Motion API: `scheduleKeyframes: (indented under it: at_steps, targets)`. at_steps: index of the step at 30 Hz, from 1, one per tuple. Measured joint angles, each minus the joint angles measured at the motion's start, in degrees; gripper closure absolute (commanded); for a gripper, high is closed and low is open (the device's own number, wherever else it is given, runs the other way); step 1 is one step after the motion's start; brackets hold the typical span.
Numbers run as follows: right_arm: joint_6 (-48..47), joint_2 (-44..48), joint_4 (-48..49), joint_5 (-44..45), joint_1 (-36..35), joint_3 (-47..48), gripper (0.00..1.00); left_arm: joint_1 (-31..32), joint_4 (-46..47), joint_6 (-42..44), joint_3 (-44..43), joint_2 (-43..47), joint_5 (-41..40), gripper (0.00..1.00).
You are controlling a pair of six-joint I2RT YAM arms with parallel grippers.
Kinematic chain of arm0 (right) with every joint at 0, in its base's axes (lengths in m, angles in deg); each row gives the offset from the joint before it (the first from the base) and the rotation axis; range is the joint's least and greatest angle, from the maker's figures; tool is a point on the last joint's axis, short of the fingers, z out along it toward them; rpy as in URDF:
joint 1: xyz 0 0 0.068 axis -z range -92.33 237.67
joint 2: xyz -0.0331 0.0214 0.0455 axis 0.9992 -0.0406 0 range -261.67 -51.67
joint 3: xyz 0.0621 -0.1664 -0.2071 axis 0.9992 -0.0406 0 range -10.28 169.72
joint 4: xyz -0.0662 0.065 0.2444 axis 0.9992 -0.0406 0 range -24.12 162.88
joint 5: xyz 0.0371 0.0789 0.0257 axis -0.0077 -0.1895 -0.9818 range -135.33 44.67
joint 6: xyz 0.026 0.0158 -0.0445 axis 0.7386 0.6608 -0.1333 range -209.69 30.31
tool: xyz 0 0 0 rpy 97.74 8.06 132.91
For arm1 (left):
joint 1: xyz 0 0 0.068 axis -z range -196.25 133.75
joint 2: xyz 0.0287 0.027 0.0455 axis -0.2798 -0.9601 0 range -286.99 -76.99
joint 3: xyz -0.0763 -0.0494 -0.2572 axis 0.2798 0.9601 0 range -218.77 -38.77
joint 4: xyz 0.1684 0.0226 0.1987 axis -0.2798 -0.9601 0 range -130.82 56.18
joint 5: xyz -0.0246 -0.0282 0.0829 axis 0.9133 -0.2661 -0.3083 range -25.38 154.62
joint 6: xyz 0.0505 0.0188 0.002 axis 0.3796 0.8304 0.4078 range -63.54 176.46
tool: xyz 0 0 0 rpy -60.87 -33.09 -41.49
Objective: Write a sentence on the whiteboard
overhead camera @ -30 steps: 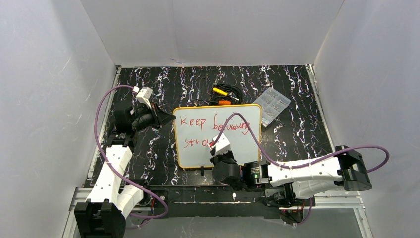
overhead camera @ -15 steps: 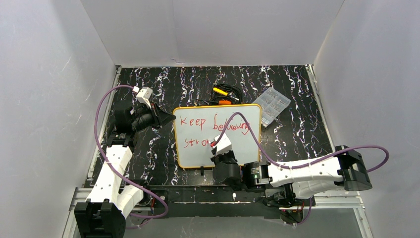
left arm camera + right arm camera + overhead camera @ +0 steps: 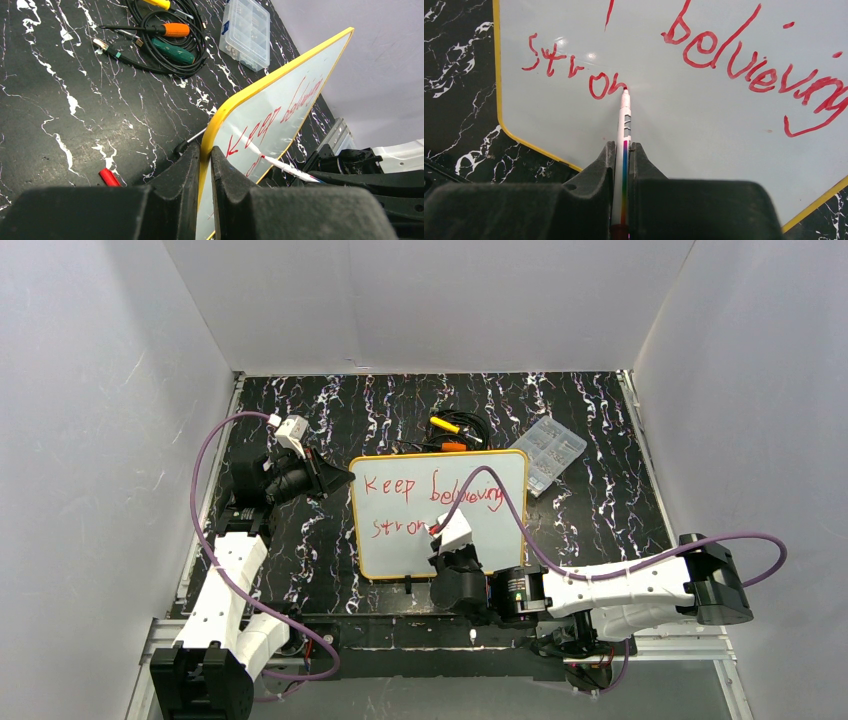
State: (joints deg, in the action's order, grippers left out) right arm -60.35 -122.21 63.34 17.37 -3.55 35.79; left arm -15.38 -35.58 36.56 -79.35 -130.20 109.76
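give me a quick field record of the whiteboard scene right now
left end effector: shut on the whiteboard rim near its far left corner
right end effector: shut on the marker
marker tip: touching the whiteboard at the end of "stron"
sentence: red, reads "Keep believing stron" so far
behind whiteboard: clear plastic box, screwdrivers

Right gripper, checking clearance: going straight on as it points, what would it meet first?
Probably the whiteboard, beside "stron": the right gripper holds a marker whose tip seems to touch it.
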Motion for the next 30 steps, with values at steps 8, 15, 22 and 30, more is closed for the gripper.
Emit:
scheduleKeyframes:
  at_steps: [8,15,22,30]
  targets:
    - [2.40,0.00,-1.95,-1.36,-0.11,0.00,0.99,0.02,0.00,0.00,0.00,0.00,-0.11,1.00]
    - [3.06,0.07,-2.93,-1.77,-0.42,0.00,0.99,0.02,0.00,0.00,0.00,0.00,-0.09,1.00]
    - [2.08,5.29,-1.79,-1.22,-0.68,-2.51,0.99,0.02,0.00,0.00,0.00,0.00,0.02,1.00]
    - [1.88,6.08,-1.68,1.07,-0.68,-3.82,0.99,0.02,0.00,0.00,0.00,0.00,0.04,1.00]
